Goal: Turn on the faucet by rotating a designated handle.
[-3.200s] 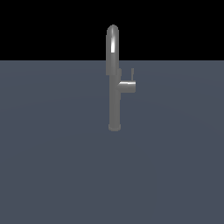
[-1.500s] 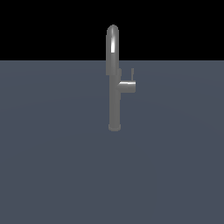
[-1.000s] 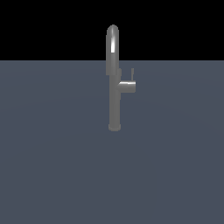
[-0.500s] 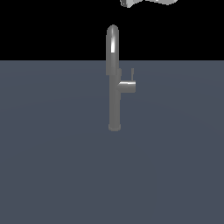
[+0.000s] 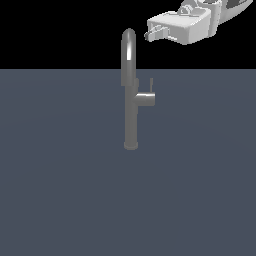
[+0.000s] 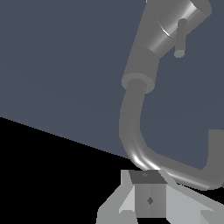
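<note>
The faucet (image 5: 131, 100) is a tall slim grey column with an arched top, standing on a dark grey floor (image 5: 60, 190). A short stub (image 5: 146, 99) sticks out toward the exterior view's right, and the handle (image 5: 151, 84), a thin rod, stands up from its end. My gripper (image 5: 149, 34) hangs above and to the exterior view's right of the arched top, apart from it, with its jaws together and nothing held. The wrist view shows the gripper (image 6: 148, 186) just over the arched spout (image 6: 135, 144), with the handle (image 6: 180, 37) farther off.
The flat dark grey floor stretches all around the faucet's base (image 5: 131, 145). The white arm body (image 5: 200, 22) reaches in from the top corner at the exterior view's right. Above the floor's far edge there is only black background.
The gripper came into the exterior view from the top and moved down, nearer the faucet's arched top. The faucet and handle have not moved.
</note>
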Robot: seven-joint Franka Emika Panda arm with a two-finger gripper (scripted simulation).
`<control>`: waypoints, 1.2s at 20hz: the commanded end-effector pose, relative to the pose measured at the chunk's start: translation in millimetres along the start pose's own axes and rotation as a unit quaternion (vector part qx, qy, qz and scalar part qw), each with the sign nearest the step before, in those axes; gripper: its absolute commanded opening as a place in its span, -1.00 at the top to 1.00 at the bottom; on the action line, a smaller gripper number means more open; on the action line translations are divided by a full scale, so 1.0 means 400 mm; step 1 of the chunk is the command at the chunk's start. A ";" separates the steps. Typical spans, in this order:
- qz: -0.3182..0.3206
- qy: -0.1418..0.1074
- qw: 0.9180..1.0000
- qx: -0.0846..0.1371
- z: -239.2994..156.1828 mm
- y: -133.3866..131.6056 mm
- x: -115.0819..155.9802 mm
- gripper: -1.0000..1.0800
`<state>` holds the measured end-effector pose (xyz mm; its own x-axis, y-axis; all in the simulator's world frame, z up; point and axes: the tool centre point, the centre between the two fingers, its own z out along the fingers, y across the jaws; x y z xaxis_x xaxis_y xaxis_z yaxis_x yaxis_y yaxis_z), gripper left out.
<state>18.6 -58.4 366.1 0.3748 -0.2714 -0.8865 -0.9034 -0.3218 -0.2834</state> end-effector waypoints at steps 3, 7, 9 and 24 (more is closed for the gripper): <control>0.052 -0.047 0.996 0.050 0.000 -0.007 0.091 1.00; 0.096 -0.087 0.987 0.093 0.008 -0.006 0.167 1.00; 0.115 -0.104 0.982 0.111 0.014 -0.003 0.200 1.00; 0.178 -0.159 0.956 0.171 0.047 0.013 0.306 1.00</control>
<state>55.7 -76.2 249.3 -0.0002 -0.0036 -1.0000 -0.9978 0.0670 -0.0001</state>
